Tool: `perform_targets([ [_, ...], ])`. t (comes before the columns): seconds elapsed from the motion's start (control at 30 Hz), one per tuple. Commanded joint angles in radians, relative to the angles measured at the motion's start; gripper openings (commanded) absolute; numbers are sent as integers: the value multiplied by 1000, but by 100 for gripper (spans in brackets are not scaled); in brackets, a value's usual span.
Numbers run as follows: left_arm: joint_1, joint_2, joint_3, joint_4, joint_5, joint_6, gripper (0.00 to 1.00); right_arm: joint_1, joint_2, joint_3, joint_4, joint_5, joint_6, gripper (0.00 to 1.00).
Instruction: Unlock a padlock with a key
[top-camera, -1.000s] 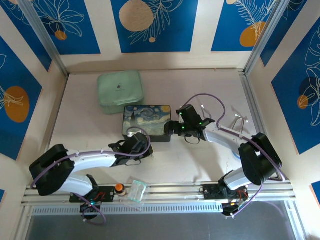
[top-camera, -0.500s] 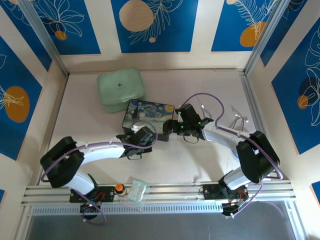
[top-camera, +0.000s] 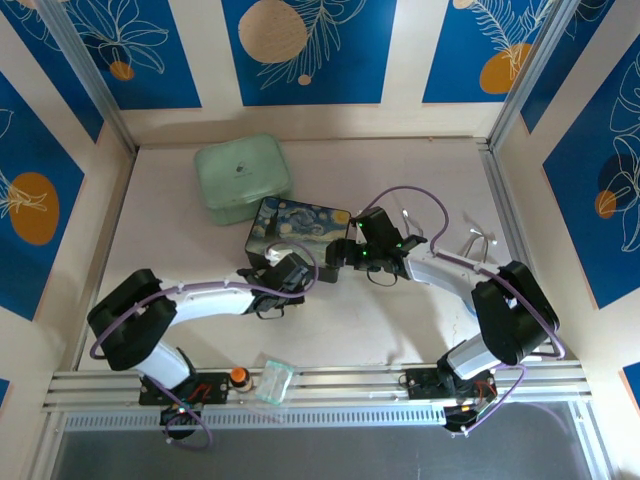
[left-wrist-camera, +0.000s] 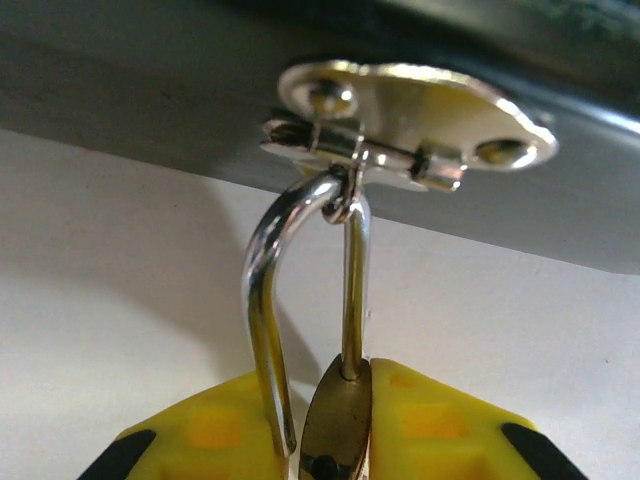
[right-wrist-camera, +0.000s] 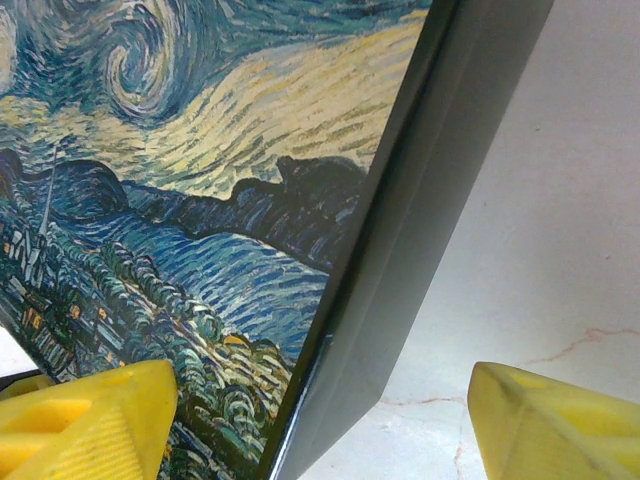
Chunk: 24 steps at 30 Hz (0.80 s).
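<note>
The padlock (left-wrist-camera: 337, 410) hangs from the painted box (top-camera: 298, 225) at centre frame in the top view. The left gripper (top-camera: 284, 274) was already at it a second ago, its arm stretched rightward. Left wrist: the yellow fingers (left-wrist-camera: 440, 420) clamp its brass body, with the shackle through the hasp (left-wrist-camera: 400, 110). Right wrist: the right gripper (right-wrist-camera: 320, 430) is spread, straddling the box's corner.

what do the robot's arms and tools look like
The left arm and right arm have white link shells between bulky black joints, and a thin purple cable loops along each. Seen from above, the left tool and right tool are black, with small green lights by the right one. Up close their fingers are blocky bright yellow, the left ones with black patches.
</note>
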Motion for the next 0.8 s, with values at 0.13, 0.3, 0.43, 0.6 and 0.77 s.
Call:
perform_targets([
  [0.13,-14,41,-16,-72,-35,61,24,-6,53,-37,-100,30,-6,76],
  [0.3,-24,68,-2,-79,-42,59,26,-6,51,-47,-95,25,-2,77],
  [0.43,-34,67,7,-97,-59,57,25,-6,39,-58,-95,25,0,77],
  [0.6,-57,70,52,-194,-109,58,22,-8,24,-67,-103,33,-4,77],
  [0.77,-59,63,70,-288,-153,72,18,-14,13,-70,-105,36,-9,77],
])
